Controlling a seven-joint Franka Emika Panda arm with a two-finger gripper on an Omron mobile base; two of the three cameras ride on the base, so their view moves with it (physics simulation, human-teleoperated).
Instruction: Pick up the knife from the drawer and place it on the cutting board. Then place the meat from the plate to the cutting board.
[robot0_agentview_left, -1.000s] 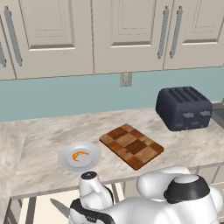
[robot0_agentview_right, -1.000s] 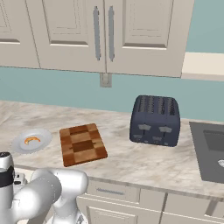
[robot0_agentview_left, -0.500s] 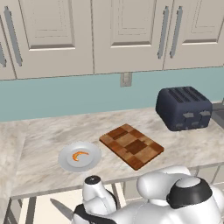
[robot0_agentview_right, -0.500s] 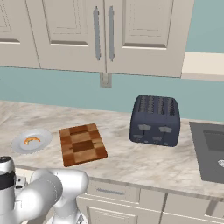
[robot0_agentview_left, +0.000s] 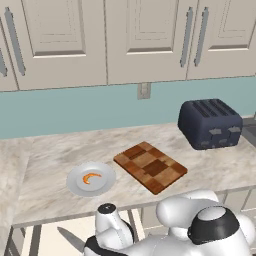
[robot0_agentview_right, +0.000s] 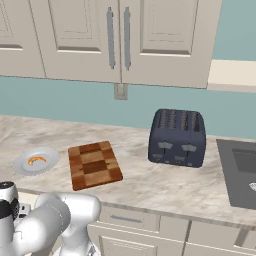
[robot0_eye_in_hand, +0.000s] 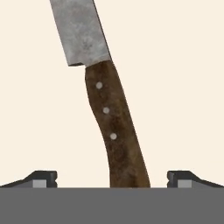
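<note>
The knife (robot0_eye_in_hand: 114, 127) lies flat on the pale cream floor of the drawer (robot0_eye_in_hand: 183, 87), its dark brown handle running down between my fingertips (robot0_eye_in_hand: 42, 178) and its grey blade (robot0_eye_in_hand: 81, 30) pointing away. My gripper (robot0_eye_in_hand: 113, 179) hangs open close above the handle's end, one finger on each side, touching nothing. From the left base view the blade's tip (robot0_agentview_left: 69, 238) shows in the open drawer (robot0_agentview_left: 47, 241) beside my lowered arm. On the counter the checkered cutting board (robot0_agentview_left: 150, 166) (robot0_agentview_right: 94, 165) lies right of the round plate (robot0_agentview_left: 75, 186) (robot0_agentview_right: 20, 165), which holds the orange meat (robot0_agentview_left: 91, 178) (robot0_agentview_right: 36, 160).
A dark blue toaster (robot0_agentview_left: 210, 123) (robot0_agentview_right: 177, 137) stands on the counter right of the board. A dark sink (robot0_agentview_right: 240, 172) lies at the far right. Upper cabinets (robot0_agentview_left: 145, 35) hang above the teal backsplash. The counter's front edge overhangs the drawer.
My arm has sunk a little lower into the drawer beside the knife. The gripper has stayed open, and the things on the counter have not moved.
</note>
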